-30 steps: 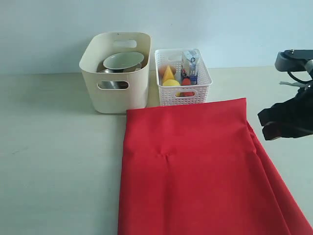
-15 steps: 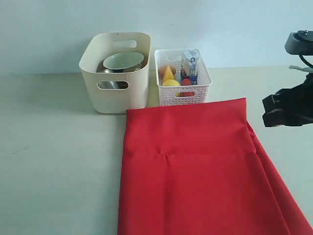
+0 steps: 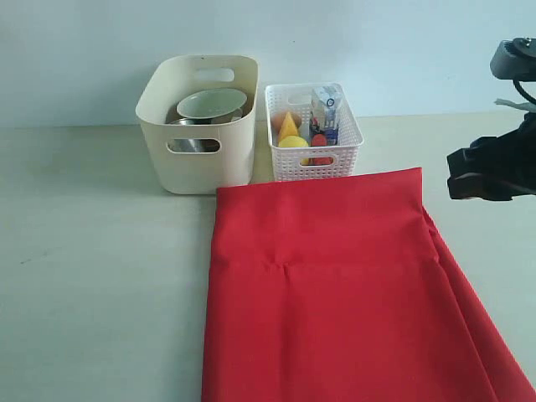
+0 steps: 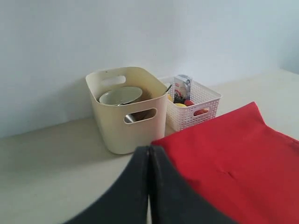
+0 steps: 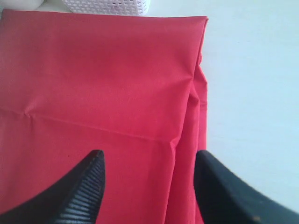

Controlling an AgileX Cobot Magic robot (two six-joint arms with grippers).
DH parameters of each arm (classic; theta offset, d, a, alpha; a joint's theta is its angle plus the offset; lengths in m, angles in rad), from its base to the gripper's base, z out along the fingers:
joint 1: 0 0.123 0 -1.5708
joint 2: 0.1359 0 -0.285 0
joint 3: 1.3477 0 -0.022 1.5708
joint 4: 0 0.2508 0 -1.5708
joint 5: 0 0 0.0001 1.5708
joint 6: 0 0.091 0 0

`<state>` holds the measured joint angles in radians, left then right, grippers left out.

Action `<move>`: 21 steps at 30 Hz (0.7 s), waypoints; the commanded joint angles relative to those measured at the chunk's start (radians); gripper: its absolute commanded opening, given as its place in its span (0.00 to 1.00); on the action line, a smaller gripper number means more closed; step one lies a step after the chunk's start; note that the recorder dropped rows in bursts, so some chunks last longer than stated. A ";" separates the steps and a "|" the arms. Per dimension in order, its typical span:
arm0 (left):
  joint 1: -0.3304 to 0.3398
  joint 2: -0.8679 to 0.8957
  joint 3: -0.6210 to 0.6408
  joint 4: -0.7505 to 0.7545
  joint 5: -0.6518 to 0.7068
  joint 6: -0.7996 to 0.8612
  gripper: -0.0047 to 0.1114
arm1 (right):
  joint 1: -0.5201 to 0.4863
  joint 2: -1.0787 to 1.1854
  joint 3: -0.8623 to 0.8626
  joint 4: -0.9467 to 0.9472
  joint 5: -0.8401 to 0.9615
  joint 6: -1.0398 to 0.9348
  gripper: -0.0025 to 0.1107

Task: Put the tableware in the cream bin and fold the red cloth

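Observation:
The red cloth point(image 3: 335, 285) lies folded over on the table, its far edge just in front of the two containers; it also shows as the red cloth point(image 4: 238, 154) and the red cloth point(image 5: 103, 93). The cream bin point(image 3: 199, 124) holds the pale green-white bowl point(image 3: 211, 104) and something steel behind its handle cutout point(image 3: 194, 145). Plate, spoon, chopsticks and knife are hidden. My right gripper point(image 3: 466, 171) hangs open above the cloth's right edge, fingers point(image 5: 88, 186) apart with nothing between. My left gripper point(image 4: 149, 154) is shut and empty, out of the exterior view.
A white lattice basket point(image 3: 312, 159) beside the bin holds a milk carton point(image 3: 324, 110), a lemon and other food. The bare table point(image 3: 92, 251) stretches left of the cloth. A wall stands close behind the containers.
My right gripper has risen. The cloth and the containers have not moved.

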<state>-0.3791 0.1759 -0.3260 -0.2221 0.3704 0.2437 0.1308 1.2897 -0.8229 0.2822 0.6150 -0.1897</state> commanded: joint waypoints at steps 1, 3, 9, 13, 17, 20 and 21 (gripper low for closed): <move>0.001 0.000 0.005 -0.001 0.002 -0.013 0.04 | -0.002 0.002 -0.002 0.007 0.004 -0.009 0.51; 0.001 0.000 0.005 -0.001 0.002 -0.013 0.04 | -0.002 0.002 -0.002 0.009 0.003 -0.010 0.51; 0.001 -0.013 0.005 0.034 -0.009 -0.013 0.04 | -0.002 0.002 -0.002 0.008 -0.007 -0.010 0.51; 0.001 -0.022 0.013 0.110 -0.078 -0.013 0.04 | -0.002 0.002 -0.002 0.016 -0.003 -0.010 0.51; 0.001 -0.029 0.039 0.173 -0.093 -0.013 0.04 | -0.002 0.002 -0.002 0.023 0.014 -0.018 0.51; 0.001 -0.048 0.077 0.261 -0.113 -0.013 0.04 | -0.002 0.002 -0.002 0.034 0.022 -0.029 0.51; 0.001 -0.054 0.093 0.284 -0.121 -0.013 0.04 | -0.002 0.002 -0.002 0.034 0.024 -0.029 0.51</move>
<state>-0.3791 0.1425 -0.2688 -0.0152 0.2794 0.2417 0.1308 1.2897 -0.8229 0.3045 0.6320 -0.2020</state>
